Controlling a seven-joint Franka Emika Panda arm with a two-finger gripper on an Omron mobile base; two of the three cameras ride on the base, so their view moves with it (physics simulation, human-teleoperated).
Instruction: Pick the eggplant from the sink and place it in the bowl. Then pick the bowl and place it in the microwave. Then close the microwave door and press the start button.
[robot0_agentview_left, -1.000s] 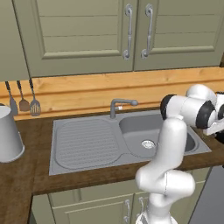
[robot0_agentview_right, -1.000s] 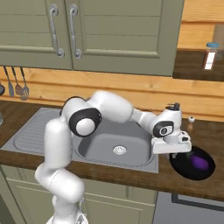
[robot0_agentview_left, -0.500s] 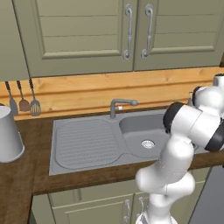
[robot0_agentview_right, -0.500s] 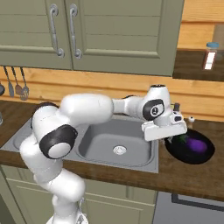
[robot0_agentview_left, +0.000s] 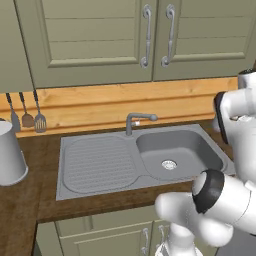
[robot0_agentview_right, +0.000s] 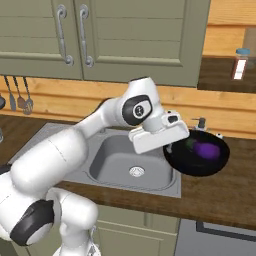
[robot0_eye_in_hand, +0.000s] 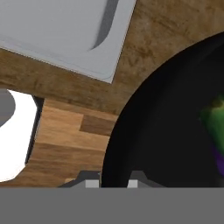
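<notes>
Pale green cabinet doors (robot0_agentview_left: 145, 35) are hanging at my twelve o'clock above a light wooden backsplash (robot0_agentview_left: 100, 107); dark wood countertop (robot0_agentview_right: 220, 192) is spreading toward three o'clock.

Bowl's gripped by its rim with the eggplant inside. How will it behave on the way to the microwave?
The bowl looks rigid, so it likely won't flex. The gripper pinches one edge of the rim only, so the far side may sag. The eggplant is glossy and rounded, lying loose, so it could roll if the shallow bowl tilts.
</notes>
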